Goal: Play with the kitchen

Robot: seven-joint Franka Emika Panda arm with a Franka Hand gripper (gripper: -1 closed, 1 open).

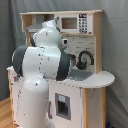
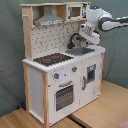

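Observation:
The kitchen [image 2: 50,95] is a tall white and pale-wood toy unit that shows in both exterior views. In the second exterior view I see its red-ringed hob [image 2: 52,58], grey sink [image 2: 82,50], black tap [image 2: 75,39], hood [image 2: 48,20], microwave [image 2: 76,11] and oven door [image 2: 64,95]. My gripper [image 2: 81,41] hangs over the sink, right beside the tap. In the first exterior view my white arm [image 1: 42,70] covers the left part of the kitchen [image 1: 92,97]. There the tap [image 1: 86,57] and microwave [image 1: 77,23] show, and the gripper is mostly hidden behind the arm.
The kitchen stands on pale wooden boards [image 2: 102,107] in front of a grey backdrop [image 2: 10,60]. A rounded white counter [image 1: 102,78] juts out on the sink side. A panel with a dark window [image 2: 90,73] sits below the sink.

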